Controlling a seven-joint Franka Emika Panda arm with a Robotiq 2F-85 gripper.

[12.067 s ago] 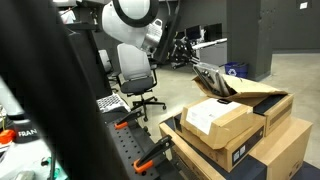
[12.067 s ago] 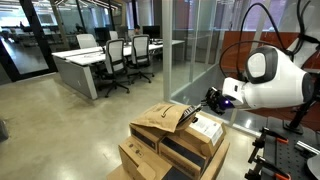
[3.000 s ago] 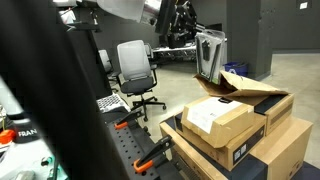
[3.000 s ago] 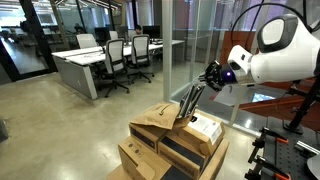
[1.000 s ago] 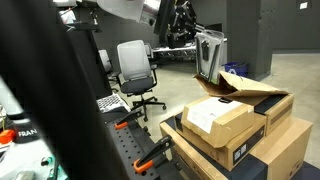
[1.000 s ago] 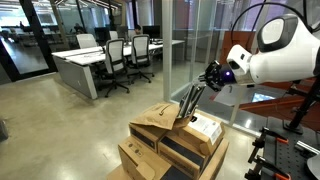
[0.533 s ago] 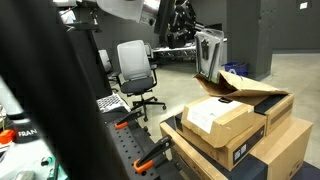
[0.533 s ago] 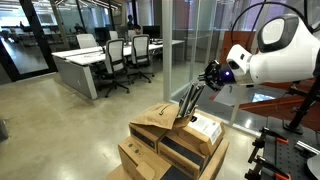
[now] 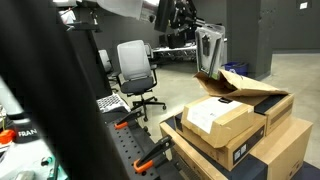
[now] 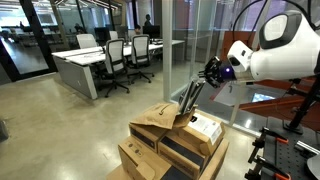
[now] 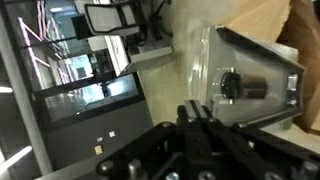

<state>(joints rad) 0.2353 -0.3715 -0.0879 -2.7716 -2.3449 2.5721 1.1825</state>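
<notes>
The clear plastic pack (image 9: 209, 52) hangs slanting below your gripper (image 10: 212, 73), whose jaws are clamped on its top edge. Its lower end sits at the mouth of the open paper bag (image 9: 255, 93) underneath. You hold only a thin rim, so the pack could swing or slip free. A sideways move may snag its lower corner on the raised flap (image 10: 152, 118) and drag that bag against the labelled box (image 9: 214, 120) alongside.

The polished floor (image 10: 50, 125) bears desks (image 10: 78, 68) and office chairs (image 10: 117, 62); cardboard boxes (image 9: 235, 135) sit stacked.
</notes>
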